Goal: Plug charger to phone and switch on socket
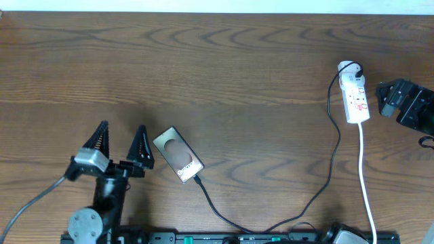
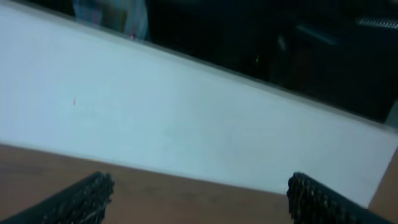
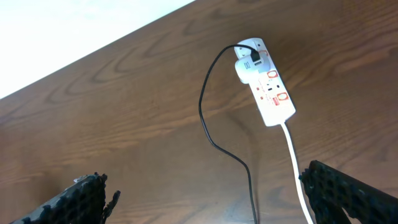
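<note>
Left claw [image 1: 122,126], right claw [image 3: 205,177]: wide, empty.
Light, skiddy socket [image 3: 267,87]; press squarely on red mark [image 3: 282,98], likely its switch.

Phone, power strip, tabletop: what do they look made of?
Flat bronze-brown phone slab: smooth surface with a pale sheen, metal, coated plastic or glass; cannot tell which.
White elongated power strip: moulded plastic, slightly glossy, uniform white.
Brown tabletop: wood or wood-look laminate, satin; flowing grain lines.
</note>
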Controlling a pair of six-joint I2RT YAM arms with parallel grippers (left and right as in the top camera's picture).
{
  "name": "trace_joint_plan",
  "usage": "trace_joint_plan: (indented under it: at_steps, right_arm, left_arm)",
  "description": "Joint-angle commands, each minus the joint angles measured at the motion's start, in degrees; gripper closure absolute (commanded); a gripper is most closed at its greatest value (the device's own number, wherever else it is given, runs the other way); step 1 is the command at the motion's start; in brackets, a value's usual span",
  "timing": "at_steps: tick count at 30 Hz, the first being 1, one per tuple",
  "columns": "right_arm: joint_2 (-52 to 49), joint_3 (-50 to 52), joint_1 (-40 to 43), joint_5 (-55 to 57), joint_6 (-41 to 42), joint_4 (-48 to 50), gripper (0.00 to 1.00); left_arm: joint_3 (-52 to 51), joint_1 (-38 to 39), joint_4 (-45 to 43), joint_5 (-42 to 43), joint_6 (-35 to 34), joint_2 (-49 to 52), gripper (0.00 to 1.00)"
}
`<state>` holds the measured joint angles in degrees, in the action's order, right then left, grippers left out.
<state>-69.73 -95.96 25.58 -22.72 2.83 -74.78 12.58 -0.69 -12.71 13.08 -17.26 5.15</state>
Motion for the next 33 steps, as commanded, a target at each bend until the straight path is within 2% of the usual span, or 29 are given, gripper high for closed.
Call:
trace_joint_plan:
  at_steps: [1, 5, 9, 14, 21, 33]
  right_arm:
    - [0.09, -0.79, -0.13, -0.74, 0.55, -0.07, 0.01]
    - [0.09, -0.79, -0.13, -0.74, 0.55, -0.07, 0.01]
    - [0.09, -0.79, -0.13, -0.74, 0.55, -0.07, 0.01]
    - [0.09, -0.79, -0.13, -0.74, 0.55, -0.04, 0.01]
    - [0.09, -0.79, -0.13, -0.74, 0.55, -0.07, 0.01]
    - [0.09, -0.79, -0.13, -0.74, 0.55, -0.07, 0.01]
  left_arm:
    - [-5.95, -0.33, -5.44, -0.72, 1.20, -3.52, 0.08]
    - [-12.13, -0.85, -11.50, -0.74, 2.08, -5.09, 0.08]
    - [-12.35, -1.40, -6.45, -1.18, 5.49, -5.07, 0.08]
    - [-12.35, -1.38, 3.08, -1.16, 15.85, -5.07, 0.08]
    - [-12.35, -1.38, 15.26, -1.14, 22.93, -5.09, 0.08]
    - [-12.35, -1.38, 15.89, -1.81, 23.65, -5.09, 0.08]
